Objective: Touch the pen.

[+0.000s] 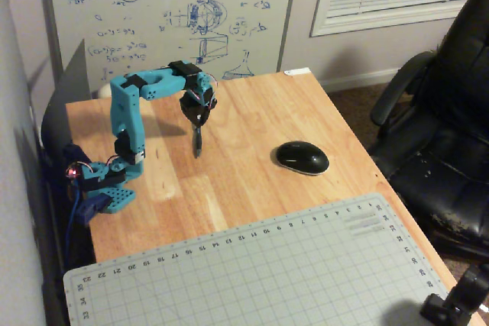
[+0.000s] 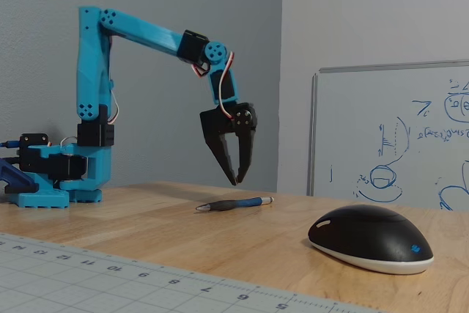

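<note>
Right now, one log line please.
tool: shut, pointing down, above pen | contact: none | mouse: untouched

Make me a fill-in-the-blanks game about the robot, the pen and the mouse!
1. The claw hangs just ____ the pen, not touching it.
2. The mouse is colored ____.
3. The pen lies on a ____ table.
4. The robot arm is colored ____.

Missing words: above; black; wooden; blue
</note>
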`<state>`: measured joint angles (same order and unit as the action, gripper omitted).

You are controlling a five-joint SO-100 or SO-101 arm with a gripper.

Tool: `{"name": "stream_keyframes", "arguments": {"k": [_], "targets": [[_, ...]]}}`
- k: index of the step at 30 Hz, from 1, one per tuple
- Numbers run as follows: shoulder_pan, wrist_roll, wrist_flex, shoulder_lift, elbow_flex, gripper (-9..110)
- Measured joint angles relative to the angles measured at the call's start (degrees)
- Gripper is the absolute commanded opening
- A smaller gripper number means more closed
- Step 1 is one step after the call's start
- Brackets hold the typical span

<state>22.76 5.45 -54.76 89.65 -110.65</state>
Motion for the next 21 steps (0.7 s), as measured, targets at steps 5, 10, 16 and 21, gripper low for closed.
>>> {"name": "stream_keyframes", "arguments": {"k": [5, 10, 16, 21], "targets": [[0.0, 0.0, 0.0, -3.25, 0.7, 1], [0.0, 0.0, 0.0, -4.66, 0.7, 1], [0.0, 0.0, 0.0, -5.8, 0.7, 1], [0.0, 0.0, 0.0, -5.8, 1.05, 1]]}}
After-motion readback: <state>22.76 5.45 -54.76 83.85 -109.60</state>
